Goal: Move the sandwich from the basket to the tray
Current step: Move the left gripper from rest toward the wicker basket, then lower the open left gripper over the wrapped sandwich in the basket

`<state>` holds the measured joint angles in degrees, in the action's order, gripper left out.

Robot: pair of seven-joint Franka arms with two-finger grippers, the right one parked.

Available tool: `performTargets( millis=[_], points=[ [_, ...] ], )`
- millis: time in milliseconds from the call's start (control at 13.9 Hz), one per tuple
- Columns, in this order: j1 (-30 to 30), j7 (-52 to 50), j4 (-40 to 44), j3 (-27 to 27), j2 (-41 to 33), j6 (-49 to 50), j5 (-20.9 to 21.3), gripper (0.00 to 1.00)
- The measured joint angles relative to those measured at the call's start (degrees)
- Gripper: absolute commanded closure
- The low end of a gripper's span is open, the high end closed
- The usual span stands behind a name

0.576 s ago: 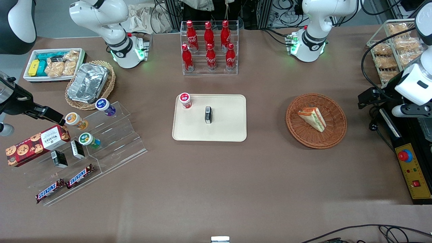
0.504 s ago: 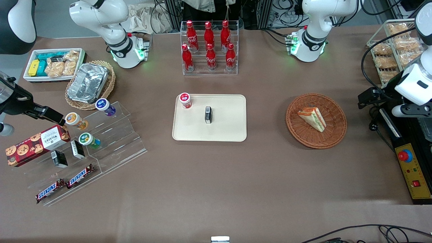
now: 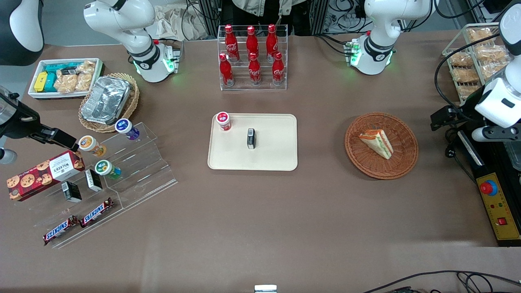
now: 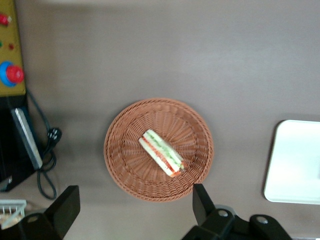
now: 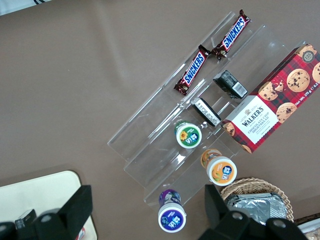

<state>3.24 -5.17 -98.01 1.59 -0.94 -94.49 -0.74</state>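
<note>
One brown table (image 3: 260, 211) carries everything, its matte top running out to cable bundles and rack frames at the room's edge. Taking the cream-beige tray (image 3: 276, 158) at the table's middle as the landmark: the round reddish-brown wicker basket (image 3: 362, 158) sits well apart from it toward the working arm's end, and the wedge sandwich (image 3: 377, 142) lies in that basket, near its middle. On the tray stand a red-capped cup (image 3: 223, 121) at one corner and a small black box (image 3: 251, 138) near the centre. Six red cola bottles in a clear rack (image 3: 252, 57) stand farther from the front camera than the tray. Toward the parked arm's end lie a clear stepped display (image 3: 134, 171) with yogurt cups, Snickers bars (image 3: 79, 221) and a Walkers cookie box (image 3: 44, 175). The left gripper (image 4: 135, 212) hangs high above the table at the working arm's end, well apart from the basket and farther from the tray than it; its two fingers (image 4: 200, 202) stand wide apart, holding nothing. A yellow control box (image 3: 498, 207) with a red button sits at that end's edge.
</note>
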Motion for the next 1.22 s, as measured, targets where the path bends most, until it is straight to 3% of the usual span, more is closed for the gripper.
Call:
performTargets(
  millis=[504, 863, 1223],
  points=[
    [-0.1, -0.2, -10.6, 0.1, -6.3, -0.9, 0.7, 0.00],
    [-0.3, -0.2, -22.3, 0.3, -11.7, -6.7, 0.7, 0.00],
    [-0.6, -8.0, -31.2, 2.8, -13.2, -7.8, 0.6, 0.00]
  ],
)
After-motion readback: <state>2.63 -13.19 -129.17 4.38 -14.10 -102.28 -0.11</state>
